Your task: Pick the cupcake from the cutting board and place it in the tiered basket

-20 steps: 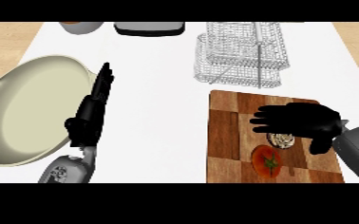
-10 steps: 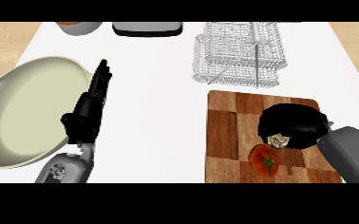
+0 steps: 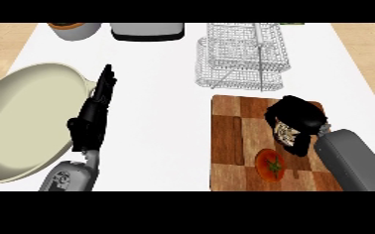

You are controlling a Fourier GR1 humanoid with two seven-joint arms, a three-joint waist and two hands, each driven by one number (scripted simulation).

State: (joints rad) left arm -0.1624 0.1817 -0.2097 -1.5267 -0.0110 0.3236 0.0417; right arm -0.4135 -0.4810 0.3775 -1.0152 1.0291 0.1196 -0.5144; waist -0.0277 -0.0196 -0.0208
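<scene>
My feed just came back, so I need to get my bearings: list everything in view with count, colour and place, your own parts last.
cupcake: one, pale speckled, on the cutting board's right side, inside the right hand's curl
tomato: one, red, cutting board's near part
cutting board: one, brown wood, right front
tiered basket: one, wire, behind the board
pan: one, cream, left edge
pot: one, grey, far left
appliance: one, grey and black, far edge, partly cut off
left hand: black, fingers straight, beside the pan
right hand: black, curled round the cupcake
</scene>
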